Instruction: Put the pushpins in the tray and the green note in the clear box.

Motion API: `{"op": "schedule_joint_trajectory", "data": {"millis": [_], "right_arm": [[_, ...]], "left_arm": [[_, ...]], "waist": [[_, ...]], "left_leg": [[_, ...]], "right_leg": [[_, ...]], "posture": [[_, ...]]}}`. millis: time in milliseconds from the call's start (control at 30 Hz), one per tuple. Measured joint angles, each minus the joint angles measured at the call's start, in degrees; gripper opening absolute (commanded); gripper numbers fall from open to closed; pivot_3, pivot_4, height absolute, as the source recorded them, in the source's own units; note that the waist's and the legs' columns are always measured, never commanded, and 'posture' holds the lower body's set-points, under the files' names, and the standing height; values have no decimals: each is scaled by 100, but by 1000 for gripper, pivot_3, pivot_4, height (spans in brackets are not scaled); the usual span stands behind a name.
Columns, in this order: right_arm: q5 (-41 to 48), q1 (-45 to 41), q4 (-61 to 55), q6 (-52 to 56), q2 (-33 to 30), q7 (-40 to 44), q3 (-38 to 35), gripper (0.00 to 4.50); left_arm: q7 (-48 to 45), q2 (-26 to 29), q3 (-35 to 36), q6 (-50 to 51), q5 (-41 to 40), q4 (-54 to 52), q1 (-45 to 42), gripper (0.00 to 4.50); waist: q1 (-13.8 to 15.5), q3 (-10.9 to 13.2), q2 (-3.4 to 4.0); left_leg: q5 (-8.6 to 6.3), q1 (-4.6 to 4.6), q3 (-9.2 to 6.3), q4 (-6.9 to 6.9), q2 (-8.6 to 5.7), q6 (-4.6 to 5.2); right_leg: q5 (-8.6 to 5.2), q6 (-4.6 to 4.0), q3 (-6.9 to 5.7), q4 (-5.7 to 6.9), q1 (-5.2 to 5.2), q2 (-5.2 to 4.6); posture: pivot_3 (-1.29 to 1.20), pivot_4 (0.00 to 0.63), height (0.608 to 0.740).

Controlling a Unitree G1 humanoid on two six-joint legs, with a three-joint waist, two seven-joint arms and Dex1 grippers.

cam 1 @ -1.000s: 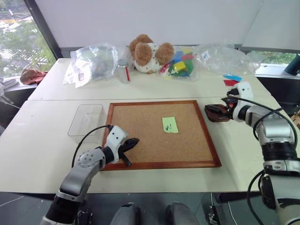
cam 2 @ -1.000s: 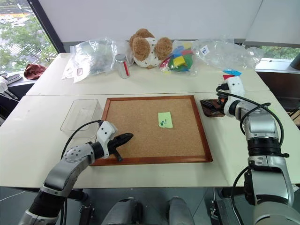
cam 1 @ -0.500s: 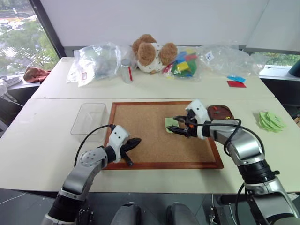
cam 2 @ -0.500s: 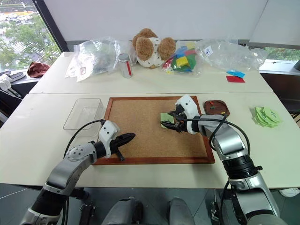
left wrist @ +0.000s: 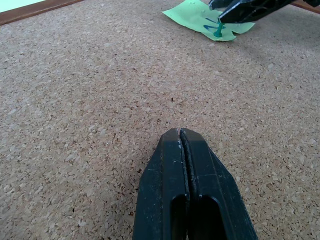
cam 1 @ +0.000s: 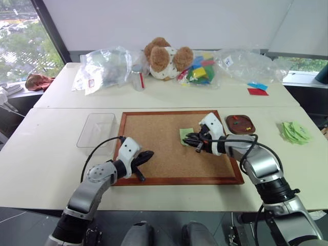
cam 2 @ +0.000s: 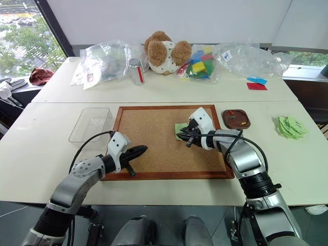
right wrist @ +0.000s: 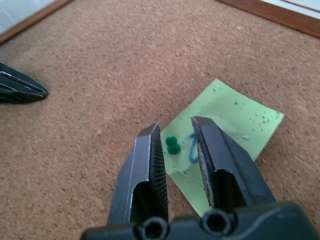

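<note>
Cork board (cam 1: 154,148) lay flat on the desk (cam 1: 46,169), wood-framed. Green note (right wrist: 227,132) sat pinned on the board's right half, bearing a dark green pushpin (right wrist: 172,145) and a blue ink mark beside it. Right gripper (right wrist: 175,145) hung over the note, jaws partly apart with the green pushpin between them, neither finger plainly touching it. Left gripper (left wrist: 180,145) rested low over the board's near left part, jaws pressed together, holding nothing. Tray (cam 1: 240,124), dark brown, stood on the desk just beyond the board's right edge, with small pins inside, too small to count. Clear box (cam 1: 95,130) stood on the desk just left of the board. Crumpled green paper (cam 1: 295,131) lay well right of the tray. Teddy bear (cam 1: 165,57) and plastic bags (cam 1: 105,66) lined the far desk.
</note>
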Motion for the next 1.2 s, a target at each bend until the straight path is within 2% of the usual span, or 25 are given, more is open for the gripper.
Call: {"op": "schedule_joint_trajectory", "data": {"millis": [433, 467, 533, 967, 1200], "right_arm": [[-53, 85, 0, -31, 35, -1, 48, 1343], [-52, 85, 1, -30, 44, -1, 48, 802], [-52, 85, 18, -30, 55, 0, 49, 62], [21, 66, -29, 135, 40, 45, 14, 62], [237, -217, -648, 546, -137, 44, -286, 62]], "left_arm": [[10, -2, -2, 0, 1, -8, -1, 0], [10, -3, -2, 0, 1, -8, -2, 0], [11, -3, -2, 0, 1, -8, -2, 0], [24, -14, -5, 0, 1, -21, 37, 0], [70, -41, -14, 0, 6, -54, 67, 0]], "waist": [[0, 0, 0], [1, 0, 0], [1, 0, 0], [5, 0, 0], [10, 0, 1]], "left_leg": [[0, 0, 0, -1, 0, 0], [0, 0, 0, 0, 0, 0], [0, 0, 0, 0, 0, 0], [0, 0, 0, -1, 0, 0], [0, -9, -1, -3, 0, 0]], "right_leg": [[0, 0, 0, 0, 0, 0], [0, 0, 0, 0, 0, 0], [0, 0, 0, 0, 0, 0], [0, 0, 0, -1, 0, 0], [0, 0, 0, -3, -11, 0]], "posture": [[0, 150, 740], [0, 150, 740], [0, 150, 740], [0, 150, 740], [0, 150, 740]]}}
